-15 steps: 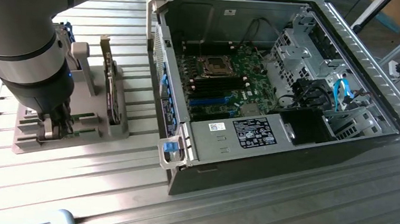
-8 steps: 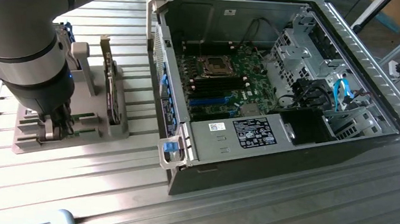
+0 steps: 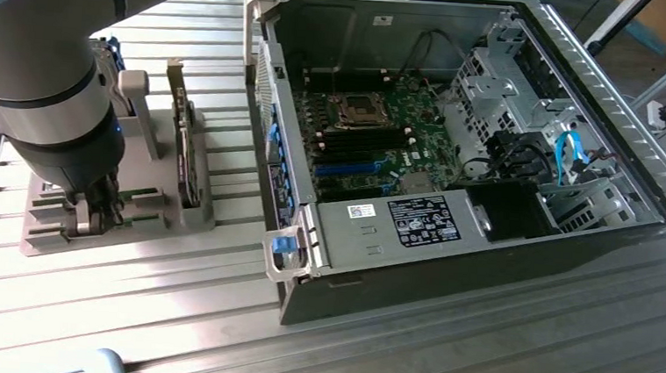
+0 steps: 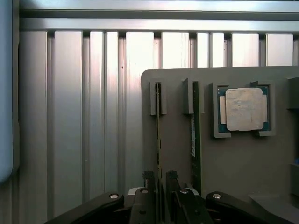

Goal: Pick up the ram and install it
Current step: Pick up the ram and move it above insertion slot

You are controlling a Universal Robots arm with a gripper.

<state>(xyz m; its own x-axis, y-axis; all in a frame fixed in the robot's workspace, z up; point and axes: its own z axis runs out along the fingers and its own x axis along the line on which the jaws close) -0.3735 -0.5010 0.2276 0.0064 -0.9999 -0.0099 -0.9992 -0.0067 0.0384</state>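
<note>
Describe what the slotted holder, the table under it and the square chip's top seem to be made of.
The holder: matte grey plastic, probably; dull, no glare. The table: bare metal, likely aluminium; ribbed, bright streaky reflections. The chip's top: pale, dull metal plate on a green board.

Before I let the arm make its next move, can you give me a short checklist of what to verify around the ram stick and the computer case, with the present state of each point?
1. Gripper lined up on the ram stick: ok, it straddles the stick.
2. Stick clamped: not ok, the jaws stand open with a gap on each side.
3. Stick upright in its slot of the gray holder: ok.
4. Second ram stick apart from the gripper: ok, it sits one slot over.
5. Computer case open above the motherboard: ok.
6. Memory slots free: cannot tell.
</note>
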